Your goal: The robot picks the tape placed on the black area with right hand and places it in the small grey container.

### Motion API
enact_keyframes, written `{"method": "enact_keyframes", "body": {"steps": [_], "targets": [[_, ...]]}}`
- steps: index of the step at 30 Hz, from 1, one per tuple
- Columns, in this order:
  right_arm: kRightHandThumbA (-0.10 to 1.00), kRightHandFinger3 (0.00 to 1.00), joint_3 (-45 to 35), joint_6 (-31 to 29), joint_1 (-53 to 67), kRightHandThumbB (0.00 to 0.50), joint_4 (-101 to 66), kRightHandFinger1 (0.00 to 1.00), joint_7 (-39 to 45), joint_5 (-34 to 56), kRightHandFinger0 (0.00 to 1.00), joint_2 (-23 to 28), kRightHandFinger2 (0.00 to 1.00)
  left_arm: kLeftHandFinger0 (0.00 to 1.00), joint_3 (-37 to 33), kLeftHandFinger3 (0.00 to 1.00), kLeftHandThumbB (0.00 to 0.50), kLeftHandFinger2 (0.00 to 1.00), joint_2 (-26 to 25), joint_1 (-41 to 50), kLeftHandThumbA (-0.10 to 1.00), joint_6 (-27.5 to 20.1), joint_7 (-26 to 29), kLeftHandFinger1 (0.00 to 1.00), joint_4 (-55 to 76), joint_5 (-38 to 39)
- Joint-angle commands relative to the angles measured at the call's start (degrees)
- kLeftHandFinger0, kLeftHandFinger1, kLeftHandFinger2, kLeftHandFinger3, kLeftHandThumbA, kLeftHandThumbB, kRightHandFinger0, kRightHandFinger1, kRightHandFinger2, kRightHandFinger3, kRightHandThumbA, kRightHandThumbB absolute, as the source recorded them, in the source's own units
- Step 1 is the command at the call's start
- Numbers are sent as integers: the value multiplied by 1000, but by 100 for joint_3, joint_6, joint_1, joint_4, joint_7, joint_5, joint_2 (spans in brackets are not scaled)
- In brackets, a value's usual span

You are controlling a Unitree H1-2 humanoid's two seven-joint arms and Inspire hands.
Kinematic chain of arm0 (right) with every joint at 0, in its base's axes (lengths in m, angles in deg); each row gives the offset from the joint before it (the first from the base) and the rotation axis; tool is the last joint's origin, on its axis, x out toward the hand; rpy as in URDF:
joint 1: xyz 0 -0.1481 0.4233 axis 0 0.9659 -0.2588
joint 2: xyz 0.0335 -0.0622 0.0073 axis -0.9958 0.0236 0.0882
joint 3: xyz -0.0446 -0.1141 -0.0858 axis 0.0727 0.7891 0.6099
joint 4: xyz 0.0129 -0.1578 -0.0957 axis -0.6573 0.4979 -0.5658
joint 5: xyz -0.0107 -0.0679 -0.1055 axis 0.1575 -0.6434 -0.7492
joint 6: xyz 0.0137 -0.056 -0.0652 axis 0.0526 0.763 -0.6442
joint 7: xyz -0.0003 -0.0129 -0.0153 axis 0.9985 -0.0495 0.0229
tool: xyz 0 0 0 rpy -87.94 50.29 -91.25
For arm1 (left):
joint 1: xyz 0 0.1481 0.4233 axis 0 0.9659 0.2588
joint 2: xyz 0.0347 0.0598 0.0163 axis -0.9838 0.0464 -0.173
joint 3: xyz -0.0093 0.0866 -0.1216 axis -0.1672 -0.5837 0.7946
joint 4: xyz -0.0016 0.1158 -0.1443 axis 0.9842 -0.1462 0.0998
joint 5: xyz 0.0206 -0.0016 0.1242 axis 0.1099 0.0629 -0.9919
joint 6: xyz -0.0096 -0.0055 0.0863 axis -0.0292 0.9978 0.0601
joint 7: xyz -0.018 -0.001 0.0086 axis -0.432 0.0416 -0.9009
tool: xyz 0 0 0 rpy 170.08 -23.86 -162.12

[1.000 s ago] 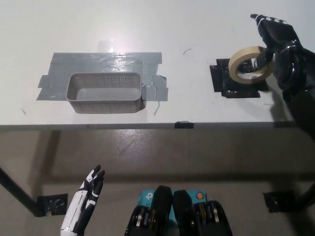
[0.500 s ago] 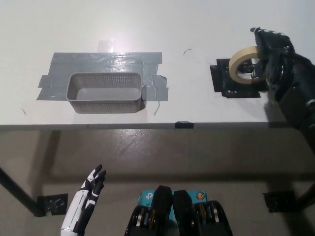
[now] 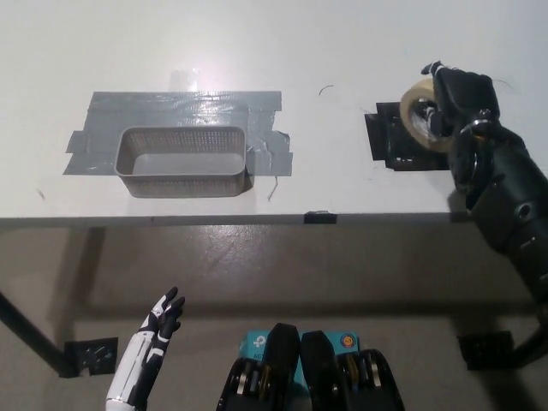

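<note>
The black right hand (image 3: pixel 458 98) was closed around the tape (image 3: pixel 419 113), a beige roll tilted on edge with its open centre facing toward the small grey container (image 3: pixel 183 161). The roll sat over the black area (image 3: pixel 396 145), at that patch's far right part; whether it touched the patch or hung just above it could not be told. The fingers (image 3: pixel 447 86) curled over the roll's top and right side, hiding that part of it. The small grey container, a mesh basket, stood well to the left of the black area on the white counter (image 3: pixel 325 51), set on a patch of grey tape (image 3: pixel 184 107). The white left hand (image 3: pixel 154 338) rested below the counter's near edge, beneath the container, fingers spread and holding nothing.
</note>
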Motion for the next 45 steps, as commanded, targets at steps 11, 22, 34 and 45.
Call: {"method": "enact_keyframes", "body": {"steps": [11, 22, 34, 45], "targets": [[-100, 870, -220, -1601, -810, 197, -165, 400, -2376, 105, 0, -38, 787, 1000, 38, 1000, 170, 1000, -205, -126, 942, 17, -159, 1000, 178, 72], [-100, 777, -64, -1581, -1224, 230, -643, 378, -2276, 7, 0, -515, 766, 1000, 8, 1000, 177, 1000, -185, -171, 939, 50, -153, 1000, 184, 55], [-100, 883, 364, -1522, -1848, 162, 471, 337, -2381, 47, 0, -1823, 762, 1000, -30, 1000, 180, 1000, -138, -195, 925, 286, -254, 1000, 314, 113], [-100, 906, 635, -1521, -1967, 171, 1289, 307, -2464, 96, 0, -2634, 751, 1000, -220, 1000, 178, 1000, -141, -215, 865, 447, -328, 1000, 463, 12]]}}
